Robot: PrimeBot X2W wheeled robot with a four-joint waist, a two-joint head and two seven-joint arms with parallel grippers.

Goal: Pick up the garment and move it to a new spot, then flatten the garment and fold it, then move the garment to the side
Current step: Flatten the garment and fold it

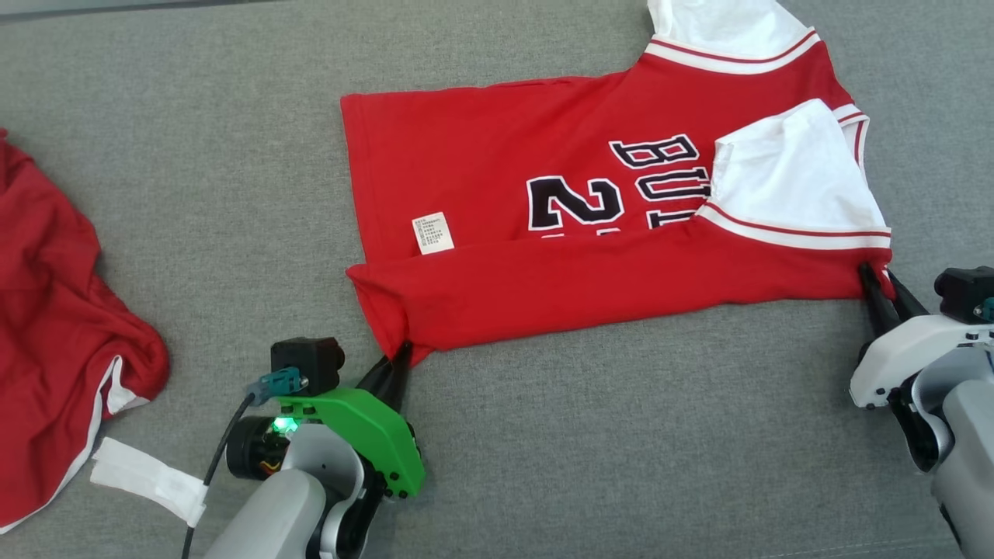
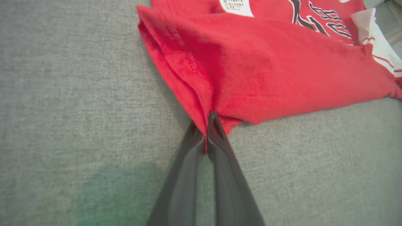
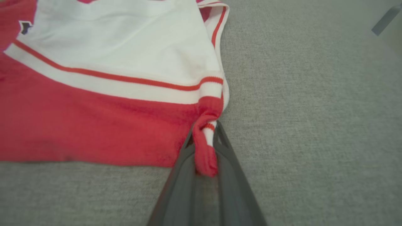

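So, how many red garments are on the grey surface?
2. The jersey lies in the middle; a second red garment lies crumpled at the left edge, partly out of frame.

Place unclear — grey woven surface [image 1: 202,155]; red jersey [image 1: 481,155]; second red garment [image 1: 54,310] alongside.

Grey woven surface [image 1: 621,435], red jersey [image 1: 543,287] lying centre, second red garment [image 1: 54,310] at left

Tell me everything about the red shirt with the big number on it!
The red shirt is soft-looking knit with white sleeves, red-striped trim, dark white-edged lettering and a small white label. It lies sideways on the grey cloth surface, its near edge folded over the print. The left end effector pinches its hem corner; the right end effector pinches its sleeve-side corner.
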